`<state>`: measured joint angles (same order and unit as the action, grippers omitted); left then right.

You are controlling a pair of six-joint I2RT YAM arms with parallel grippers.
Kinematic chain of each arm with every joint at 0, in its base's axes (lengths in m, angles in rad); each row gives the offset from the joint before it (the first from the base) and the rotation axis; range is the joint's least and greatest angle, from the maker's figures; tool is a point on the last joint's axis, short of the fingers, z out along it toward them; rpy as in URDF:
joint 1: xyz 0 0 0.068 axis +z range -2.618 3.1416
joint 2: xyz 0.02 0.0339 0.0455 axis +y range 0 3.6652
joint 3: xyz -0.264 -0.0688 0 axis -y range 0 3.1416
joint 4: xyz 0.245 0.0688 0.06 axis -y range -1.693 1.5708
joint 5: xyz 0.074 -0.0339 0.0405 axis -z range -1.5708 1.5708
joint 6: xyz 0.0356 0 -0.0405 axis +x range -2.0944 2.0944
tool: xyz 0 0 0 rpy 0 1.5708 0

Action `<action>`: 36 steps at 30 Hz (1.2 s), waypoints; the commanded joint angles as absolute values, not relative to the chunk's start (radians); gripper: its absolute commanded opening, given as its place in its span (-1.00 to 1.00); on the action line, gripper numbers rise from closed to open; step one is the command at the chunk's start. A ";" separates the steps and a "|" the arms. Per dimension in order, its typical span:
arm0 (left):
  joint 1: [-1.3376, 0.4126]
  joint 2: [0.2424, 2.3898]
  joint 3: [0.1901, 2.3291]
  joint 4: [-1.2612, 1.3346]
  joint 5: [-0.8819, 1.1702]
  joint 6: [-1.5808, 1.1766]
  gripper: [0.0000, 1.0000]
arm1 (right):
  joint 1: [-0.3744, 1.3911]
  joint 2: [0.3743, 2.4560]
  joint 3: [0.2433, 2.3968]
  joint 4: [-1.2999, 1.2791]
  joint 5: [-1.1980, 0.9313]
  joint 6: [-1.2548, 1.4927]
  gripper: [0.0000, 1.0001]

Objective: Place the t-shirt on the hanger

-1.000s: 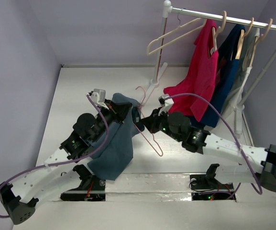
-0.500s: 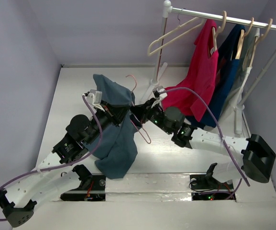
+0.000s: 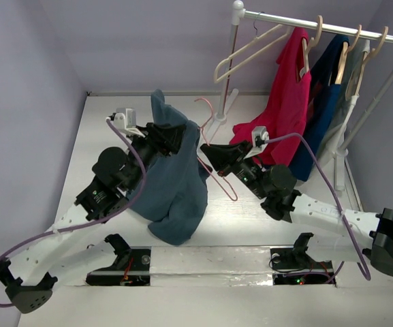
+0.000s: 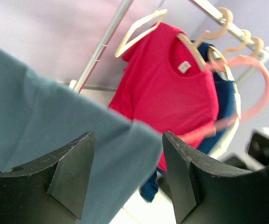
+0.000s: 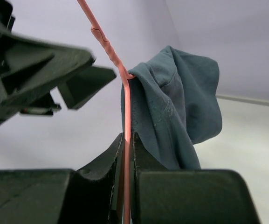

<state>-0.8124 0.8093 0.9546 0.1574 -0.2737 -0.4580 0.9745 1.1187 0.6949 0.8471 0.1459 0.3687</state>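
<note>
The slate-blue t-shirt (image 3: 176, 191) hangs in a long drape over the table's middle, its top bunched near the far wall. In the right wrist view the t-shirt (image 5: 181, 102) sits over a bend of the pale-pink hanger (image 5: 127, 112). My right gripper (image 3: 206, 151) (image 5: 128, 135) is shut on that thin rod, and the hanger (image 3: 222, 187) slants down to the right. My left gripper (image 3: 176, 136) (image 4: 127, 137) has its jaws apart, with t-shirt cloth (image 4: 41, 107) lying loosely between them. The hanger (image 4: 265, 79) shows there as a blurred pink arc.
A white clothes rack (image 3: 229, 68) stands at the back right. On it hang an empty cream hanger (image 3: 250, 48), a red t-shirt (image 3: 285, 102) and a navy t-shirt (image 3: 322, 102) on wooden hangers. Lilac walls close in the left and far sides.
My left gripper has let go of the cloth, its jaws now apart. The t-shirt's top has risen toward the far wall. My right gripper has risen with the hanger.
</note>
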 commanded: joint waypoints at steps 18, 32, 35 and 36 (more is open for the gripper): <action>-0.810 1.020 1.017 0.325 -0.384 -0.614 0.28 | 0.969 1.037 0.632 0.980 0.146 0.350 -1.00; -0.810 1.019 0.858 0.475 -0.322 -0.768 0.13 | 0.969 1.189 0.713 0.950 0.121 0.308 -1.00; -0.810 1.011 0.828 0.515 -0.325 -0.785 0.03 | 0.969 1.216 0.729 0.945 0.092 0.304 -1.00; -0.810 1.006 0.819 0.546 -0.327 -0.790 0.01 | 0.969 1.223 0.738 0.942 0.084 0.304 -1.00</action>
<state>-0.8021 1.0317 0.8425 0.4374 -0.3580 -0.7612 0.9688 1.2118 0.6643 0.8635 0.1329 0.3321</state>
